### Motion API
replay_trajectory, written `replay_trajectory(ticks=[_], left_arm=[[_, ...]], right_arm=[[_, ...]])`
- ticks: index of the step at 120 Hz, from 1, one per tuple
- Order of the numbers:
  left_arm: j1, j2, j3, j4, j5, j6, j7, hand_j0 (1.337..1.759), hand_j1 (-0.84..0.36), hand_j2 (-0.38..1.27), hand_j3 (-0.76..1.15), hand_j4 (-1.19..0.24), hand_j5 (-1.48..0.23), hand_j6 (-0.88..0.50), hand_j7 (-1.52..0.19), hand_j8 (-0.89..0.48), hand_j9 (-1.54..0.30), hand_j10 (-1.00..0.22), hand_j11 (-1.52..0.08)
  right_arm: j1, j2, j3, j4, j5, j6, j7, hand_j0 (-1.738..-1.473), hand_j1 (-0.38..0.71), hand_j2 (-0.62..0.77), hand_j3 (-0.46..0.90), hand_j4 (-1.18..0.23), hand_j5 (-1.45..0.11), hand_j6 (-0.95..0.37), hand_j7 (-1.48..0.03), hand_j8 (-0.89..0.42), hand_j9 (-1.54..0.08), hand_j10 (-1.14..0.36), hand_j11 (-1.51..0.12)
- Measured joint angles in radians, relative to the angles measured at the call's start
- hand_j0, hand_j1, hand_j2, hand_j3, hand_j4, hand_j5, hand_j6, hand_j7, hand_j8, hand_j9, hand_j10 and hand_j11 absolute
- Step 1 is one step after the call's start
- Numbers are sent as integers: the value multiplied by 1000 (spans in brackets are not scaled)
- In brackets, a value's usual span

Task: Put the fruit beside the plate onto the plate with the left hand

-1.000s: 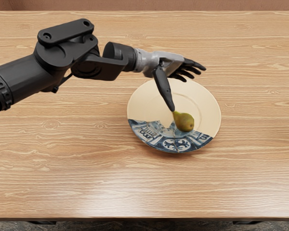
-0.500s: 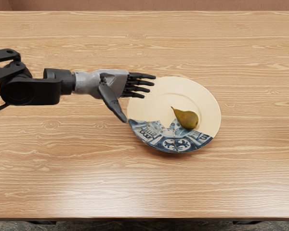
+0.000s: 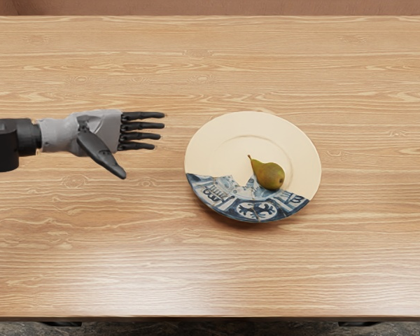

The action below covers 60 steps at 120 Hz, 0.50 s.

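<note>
- Wooden table [image 3: 210, 273] filled the head view, bearing one plate [image 3: 227, 140], cream with a blue-patterned segment at its near edge.
- One pear [image 3: 269, 174] lay on that plate, right of centre.
- One left hand [image 3: 101, 133] hovered left of the plate, apart from it, its fingers [image 3: 143, 127] straight, slightly spread, holding nothing.

The pear [image 3: 269, 173] lies on the plate [image 3: 224, 143], right of frame centre on the table [image 3: 210, 266]. The left hand [image 3: 101, 134] hovers at the frame's left, well apart from the plate.

wood table [image 3: 91, 266] w/ plate [image 3: 227, 136]
</note>
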<state>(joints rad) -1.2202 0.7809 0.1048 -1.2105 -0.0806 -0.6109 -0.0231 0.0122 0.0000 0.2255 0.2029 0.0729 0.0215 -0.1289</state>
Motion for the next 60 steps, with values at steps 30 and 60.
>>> replay_trajectory(ticks=[30, 60], left_arm=[[37, 156, 0, 4, -23, 0, 74, 1658, 333, 4, 0, -13, -18, -13, -18, -13, -18, -13, -18], [58, 222, -4, 9, -95, 0, 207, 1658, 345, 2, 0, -3, -5, -2, -5, -3, -5, -3, -5]], right_arm=[[0, 0, 1, 3, -1, 0, 0, -1658, -317, -6, 0, -27, -35, -26, -35, -26, -35, -27, -35], [1, 0, 0, 4, -1, 0, 0, -1658, -317, -6, 0, -27, -35, -27, -35, -27, -35, -27, -35]])
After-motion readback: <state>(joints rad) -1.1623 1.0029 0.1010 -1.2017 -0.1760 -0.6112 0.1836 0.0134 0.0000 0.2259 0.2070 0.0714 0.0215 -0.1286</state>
